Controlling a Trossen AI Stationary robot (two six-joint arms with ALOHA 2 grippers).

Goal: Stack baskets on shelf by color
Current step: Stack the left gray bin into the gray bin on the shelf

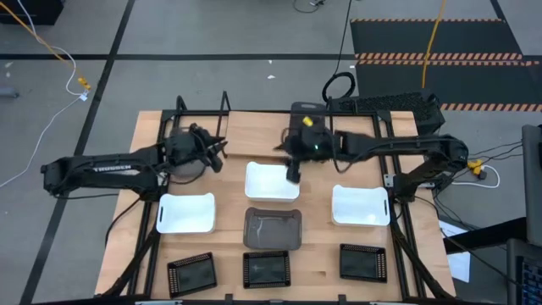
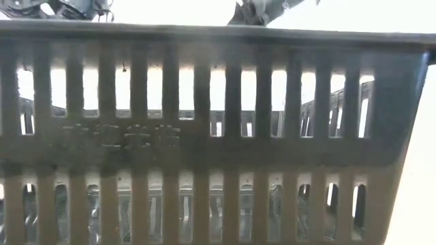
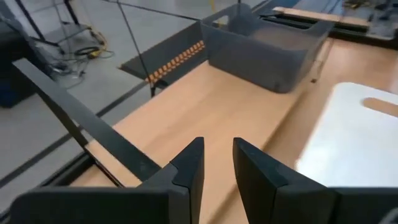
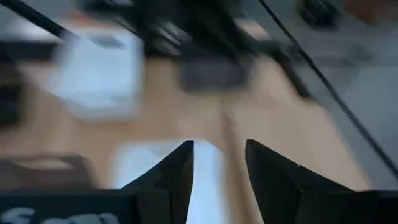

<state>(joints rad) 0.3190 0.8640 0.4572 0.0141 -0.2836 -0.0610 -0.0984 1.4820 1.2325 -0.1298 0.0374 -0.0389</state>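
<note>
Slatted black plastic tray (image 2: 204,136) fills the low view, ribs upright

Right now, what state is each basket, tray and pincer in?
White baskets: three on the table, unstacked.
Grey basket: on the table, upright, unstacked.
Black trays: three in a row, flat, apart.
Left pincer: jaws apart, holding nothing.
Right pincer: open, holding nothing, over the middle white basket.

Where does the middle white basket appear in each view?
High: the white basket lies at table centre.
Low: hidden behind a black tray.
Left wrist: the white surface past bare wood.
Right wrist: blurred; perhaps a white patch.
Shared landmark: the wooden tabletop.
</note>
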